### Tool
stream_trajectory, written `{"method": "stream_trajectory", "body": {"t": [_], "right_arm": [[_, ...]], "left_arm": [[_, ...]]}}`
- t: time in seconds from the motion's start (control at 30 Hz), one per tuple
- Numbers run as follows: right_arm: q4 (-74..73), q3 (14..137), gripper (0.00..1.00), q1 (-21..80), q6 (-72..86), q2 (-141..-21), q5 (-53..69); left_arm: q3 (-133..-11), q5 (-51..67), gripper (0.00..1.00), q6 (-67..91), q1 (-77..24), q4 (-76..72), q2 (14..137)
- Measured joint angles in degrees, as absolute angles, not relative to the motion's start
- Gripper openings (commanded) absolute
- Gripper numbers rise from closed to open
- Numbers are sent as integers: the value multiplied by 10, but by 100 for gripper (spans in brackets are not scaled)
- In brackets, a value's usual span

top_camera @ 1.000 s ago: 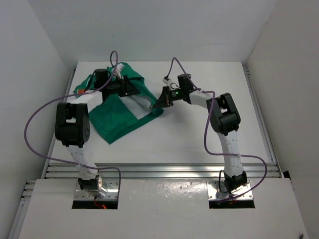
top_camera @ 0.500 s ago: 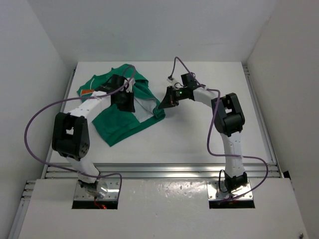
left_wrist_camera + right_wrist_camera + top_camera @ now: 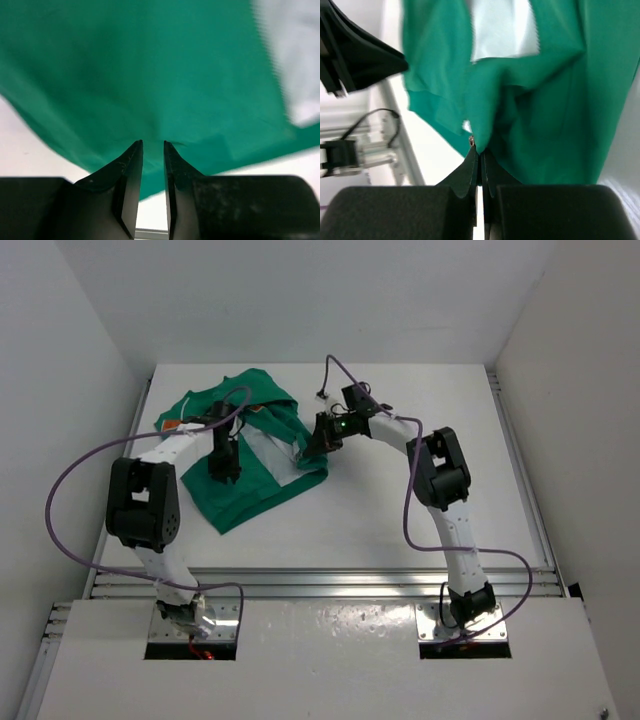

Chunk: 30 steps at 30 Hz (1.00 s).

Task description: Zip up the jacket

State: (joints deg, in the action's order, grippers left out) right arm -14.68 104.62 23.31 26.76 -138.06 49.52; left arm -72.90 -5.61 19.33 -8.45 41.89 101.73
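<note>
Bright, even, diffuse light fills the overhead view: the white table (image 3: 400, 510) shows no glare, and shadows under the arms are faint and soft-edged. That picture is sharp throughout. In the left wrist view the jacket (image 3: 150, 75) is smeared, worst at 1 o'clock where green meets white. The left gripper (image 3: 153, 144) at 6 o'clock is crisper and dark, with light catching its inner edges. In the right wrist view the fabric blurs at 12 o'clock; the right gripper (image 3: 479, 150) at 6 o'clock is a near-black silhouette.

jacket (image 3: 150, 75) cut off by wrist-view edges, white lining (image 3: 295, 60) blurred
</note>
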Motion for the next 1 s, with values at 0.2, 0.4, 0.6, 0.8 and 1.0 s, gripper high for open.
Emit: {"method": "stream_trajectory", "body": {"t": [0.2, 0.4, 0.6, 0.8, 1.0], "right_arm": [[-212, 1067, 0, 260, 195, -1407, 440], [-286, 1100, 0, 289, 105, -1411, 363], [-310, 1044, 0, 291, 57, -1365, 314], [-334, 940, 0, 289, 34, -1297, 300], [-348, 884, 0, 275, 36, -1266, 321]], "left_arm": [[-731, -109, 26, 198, -69, 429, 1082], [-795, -116, 20, 200, -67, 468, 1144], [-900, -95, 19, 186, -67, 509, 1213], [-1010, -56, 19, 165, -87, 475, 1277], [-1077, -16, 19, 131, -131, 415, 1320]]}}
